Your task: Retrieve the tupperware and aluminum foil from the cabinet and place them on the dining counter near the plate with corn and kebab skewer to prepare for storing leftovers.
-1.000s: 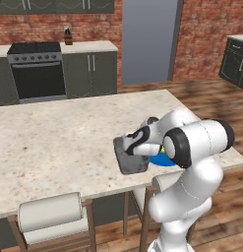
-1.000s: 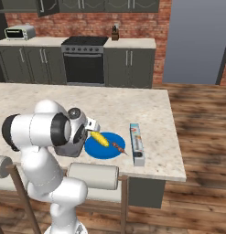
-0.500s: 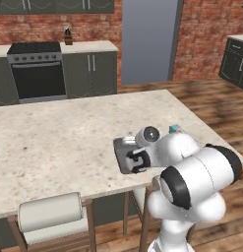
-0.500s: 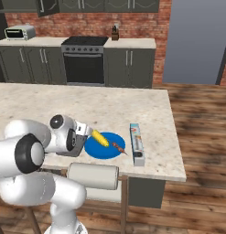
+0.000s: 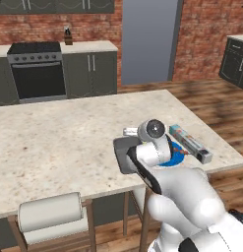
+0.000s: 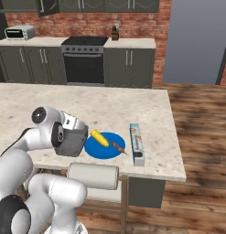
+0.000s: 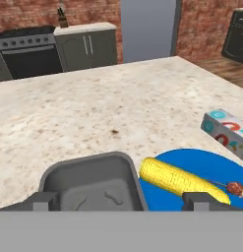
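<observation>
Your claw (image 7: 120,198) hangs low over the dining counter (image 5: 59,142), jaws spread wide and pinching nothing. In the hand view the two dark fingertips (image 7: 44,201) stand far apart at the bottom edge, and the tupperware (image 7: 92,183) sits on the stone just ahead of them, in the gap and toward the left tip, open side up. Whether the tips touch its rim, you cannot tell. Just right of the claw's line lies the blue plate (image 7: 201,170), its corn cob (image 7: 179,179) angled across it and the kebab skewer (image 7: 233,187) at the far right. The tub's right wall sits just beside the plate's edge. Beyond the plate, farther right of the claw, rests the aluminum foil (image 6: 137,143) carton, lying flat near the counter's end.
</observation>
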